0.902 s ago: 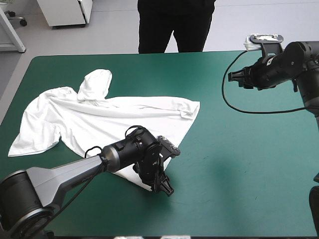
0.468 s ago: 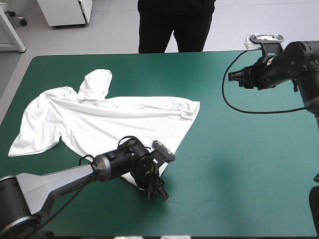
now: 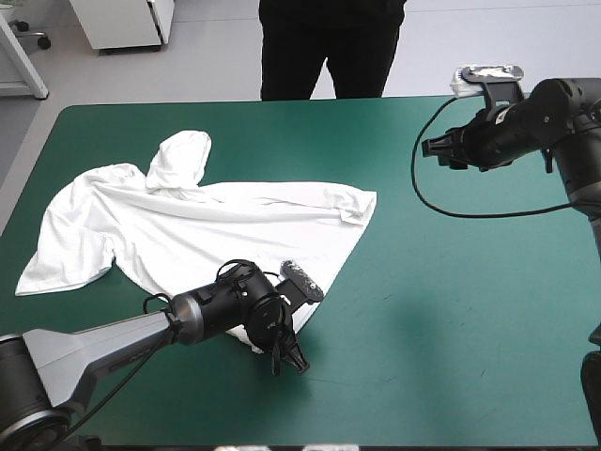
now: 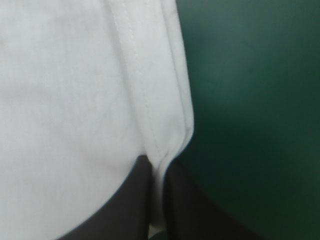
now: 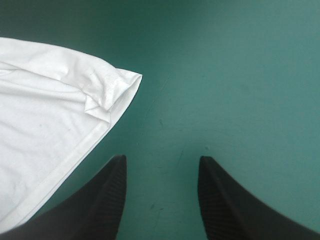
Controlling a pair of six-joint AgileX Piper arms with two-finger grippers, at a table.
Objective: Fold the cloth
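Observation:
The white T-shirt lies spread and rumpled on the left half of the table, one sleeve bunched toward the far edge. My left gripper is down at the shirt's near corner. In the left wrist view its black fingers are shut on the hemmed edge of the T-shirt, with the stitched hem pinched between them. My right gripper hangs above the far right of the table, pointing toward the shirt. It is open over bare cover, and the T-shirt's crumpled corner lies ahead of it and to one side.
Bare teal-green cover stretches over the right half of the table and along the near edge. The shirt's left sleeve reaches close to the table's left edge.
My left gripper slid a little toward the near edge and closed on the shirt's hem corner. The right arm shifted slightly to the left.

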